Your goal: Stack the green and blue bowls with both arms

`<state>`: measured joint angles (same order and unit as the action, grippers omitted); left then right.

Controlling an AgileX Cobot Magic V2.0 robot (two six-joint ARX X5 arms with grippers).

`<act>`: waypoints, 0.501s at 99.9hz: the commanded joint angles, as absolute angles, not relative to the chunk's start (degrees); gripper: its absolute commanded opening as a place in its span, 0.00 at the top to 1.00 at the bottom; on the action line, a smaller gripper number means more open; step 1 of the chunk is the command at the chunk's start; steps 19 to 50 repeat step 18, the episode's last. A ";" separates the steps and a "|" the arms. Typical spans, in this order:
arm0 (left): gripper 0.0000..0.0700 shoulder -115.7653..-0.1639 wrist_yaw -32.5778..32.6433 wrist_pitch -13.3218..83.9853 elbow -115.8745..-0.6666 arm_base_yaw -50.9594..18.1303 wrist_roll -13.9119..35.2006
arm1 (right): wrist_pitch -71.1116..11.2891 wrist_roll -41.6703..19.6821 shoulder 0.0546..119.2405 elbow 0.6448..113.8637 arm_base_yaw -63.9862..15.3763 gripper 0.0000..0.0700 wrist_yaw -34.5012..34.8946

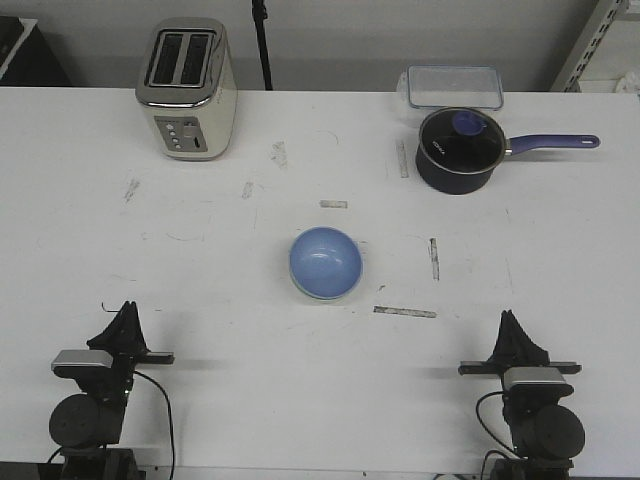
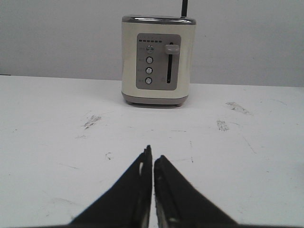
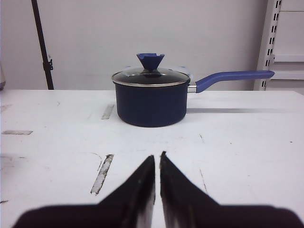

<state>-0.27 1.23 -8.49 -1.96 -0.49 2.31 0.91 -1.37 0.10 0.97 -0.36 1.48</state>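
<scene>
You see one blue bowl (image 1: 325, 263) mid-table, between and ahead of two closed, empty grippers, left gripper (image 2: 152, 159), right gripper (image 3: 157, 164), well apart from both.

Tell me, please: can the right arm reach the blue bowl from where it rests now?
Probably yes. The right gripper sits shut near the table's front edge, and only bare table lies between it and the blue bowl. The saucepan stands farther back, out of the way.
</scene>
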 commanded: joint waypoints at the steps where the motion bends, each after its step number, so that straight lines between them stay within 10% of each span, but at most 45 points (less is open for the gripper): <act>1: 1.00 -0.16 1.28 -9.08 -0.67 -0.34 2.46 | 1.67 -2.09 0.05 0.71 -0.43 0.99 1.48; 50: 1.00 -0.16 1.28 -9.06 -0.67 -0.36 2.46 | 1.67 -2.07 0.05 0.71 -0.43 0.98 1.48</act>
